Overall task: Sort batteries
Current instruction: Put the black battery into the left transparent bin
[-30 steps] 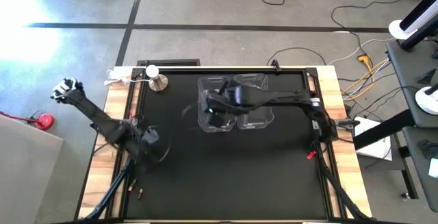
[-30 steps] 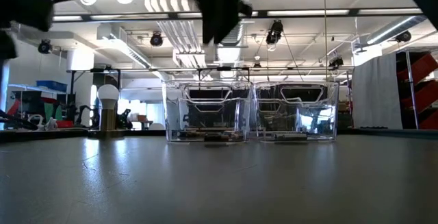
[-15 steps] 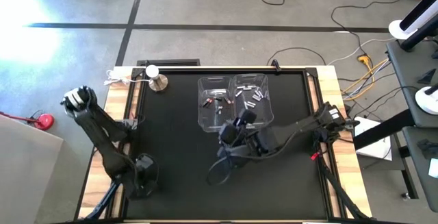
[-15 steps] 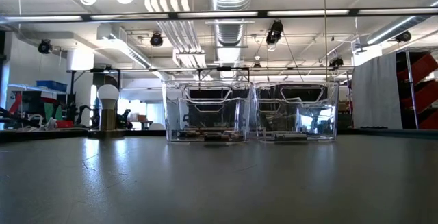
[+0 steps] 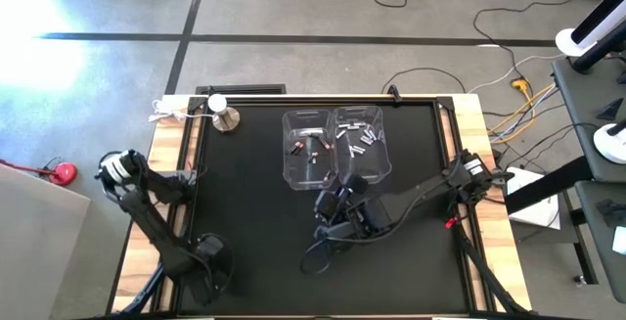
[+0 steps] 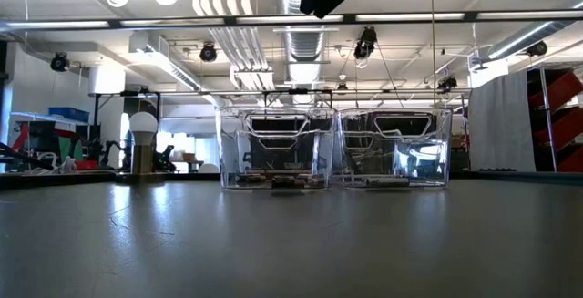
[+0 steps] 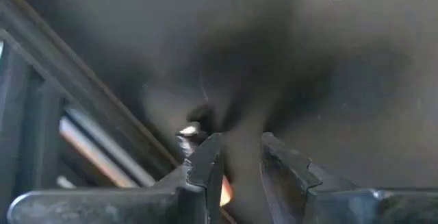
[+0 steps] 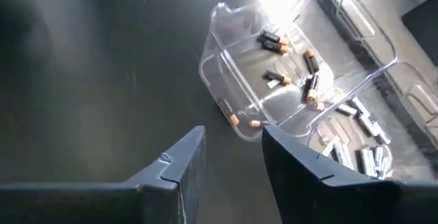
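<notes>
Bins (image 5: 335, 146) sit near table's (image 5: 254, 261) far edge.

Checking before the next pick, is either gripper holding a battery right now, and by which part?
Neither. The right gripper and left gripper have nothing between their fingers; most of the batteries lie in the bins.

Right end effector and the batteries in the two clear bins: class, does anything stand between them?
Nothing visible does. The right end effector hangs over bare black table just in front of the bins, empty. The copper-and-dark batteries lie in the left bin, the silver batteries in the right bin, both open-topped.
</notes>
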You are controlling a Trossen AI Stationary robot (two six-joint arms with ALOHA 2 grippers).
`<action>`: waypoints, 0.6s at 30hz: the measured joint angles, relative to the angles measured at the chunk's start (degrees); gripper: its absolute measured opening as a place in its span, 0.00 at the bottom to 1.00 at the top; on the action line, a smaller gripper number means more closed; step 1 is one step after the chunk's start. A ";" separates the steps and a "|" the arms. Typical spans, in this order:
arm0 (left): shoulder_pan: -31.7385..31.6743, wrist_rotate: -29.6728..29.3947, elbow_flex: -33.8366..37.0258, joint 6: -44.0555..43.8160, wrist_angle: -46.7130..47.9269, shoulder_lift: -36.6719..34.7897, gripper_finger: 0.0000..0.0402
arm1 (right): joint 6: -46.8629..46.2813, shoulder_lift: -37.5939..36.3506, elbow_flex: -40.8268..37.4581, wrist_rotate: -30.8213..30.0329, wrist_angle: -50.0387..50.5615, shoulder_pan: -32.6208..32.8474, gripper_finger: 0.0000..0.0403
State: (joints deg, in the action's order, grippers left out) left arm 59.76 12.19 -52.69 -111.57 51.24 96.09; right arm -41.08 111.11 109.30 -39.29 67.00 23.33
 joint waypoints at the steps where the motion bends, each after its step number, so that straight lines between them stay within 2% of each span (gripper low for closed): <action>1: 0.05 -0.06 -0.41 -0.15 0.74 0.03 0.19 | -0.30 0.00 -0.23 0.35 0.01 0.08 0.34; 6: 0.07 -4.25 -1.40 -4.17 0.86 -0.87 0.21 | -1.51 0.00 -1.82 0.33 -0.27 0.58 0.32; 14: 0.86 -4.39 -5.74 -9.05 2.29 -0.24 0.32 | -6.99 0.00 -6.85 3.43 -0.88 1.08 0.32; 18: 0.85 -3.95 -6.64 -9.78 2.67 0.71 0.33 | -9.78 0.00 -8.66 5.69 -2.64 1.12 0.35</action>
State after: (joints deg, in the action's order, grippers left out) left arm 60.61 8.23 -59.33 -121.35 53.91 96.80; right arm -50.86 111.11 100.63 -33.60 64.36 24.44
